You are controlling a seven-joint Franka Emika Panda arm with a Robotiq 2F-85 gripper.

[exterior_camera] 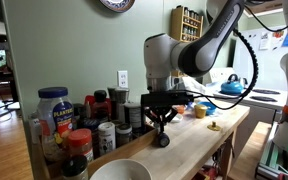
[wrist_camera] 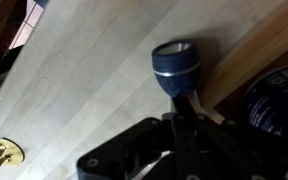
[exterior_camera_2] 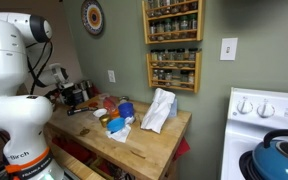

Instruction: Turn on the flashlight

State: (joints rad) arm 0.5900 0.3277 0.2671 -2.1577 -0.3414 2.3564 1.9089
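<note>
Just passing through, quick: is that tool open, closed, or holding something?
Tool: closed, tips meeting at the flashlight; whether it grips it cannot be told.

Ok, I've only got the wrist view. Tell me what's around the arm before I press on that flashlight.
Observer: In an exterior view, a cluster of jars stands on the counter beside the gripper.
Operator: Keep going along the counter.
Observer: Past the jars, a white bowl sits at the counter's end, apart from the flashlight.
Operator: Now the other way.
Observer: A white cloth lies toward the stove, away from the gripper.
</note>
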